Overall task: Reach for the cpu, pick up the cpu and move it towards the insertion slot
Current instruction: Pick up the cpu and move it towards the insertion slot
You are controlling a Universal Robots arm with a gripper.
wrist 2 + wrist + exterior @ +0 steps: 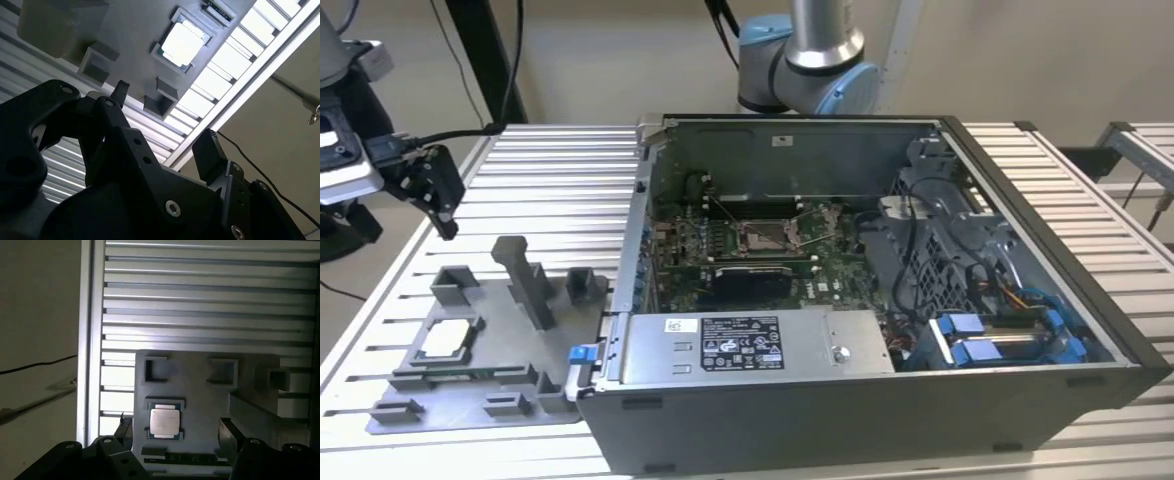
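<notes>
Ahead of claw (162, 115), jaws apart and empty: cpu (165, 422) flat in tray (200, 390) pocket, untouched. Well apart from claw: slot (767, 235). Step judged: reach. Grip calls for jaws straddling cpu edges squarely.

Exterior view: even, diffuse light from above. The ribbed table (547, 170) reads bright, while the open computer case (881, 260) has a dimmer interior shaded by its own walls, and its outer wall at 6 o'clock lies in shade. The grey tray (467, 350), at 8 o'clock, casts short, soft shadows. In both wrist views my gripper (164, 111) is a near-black, unlit silhouette. The cpu (165, 422) glares pale, and in the second wrist view the table slats beside it are blown out white.
</notes>
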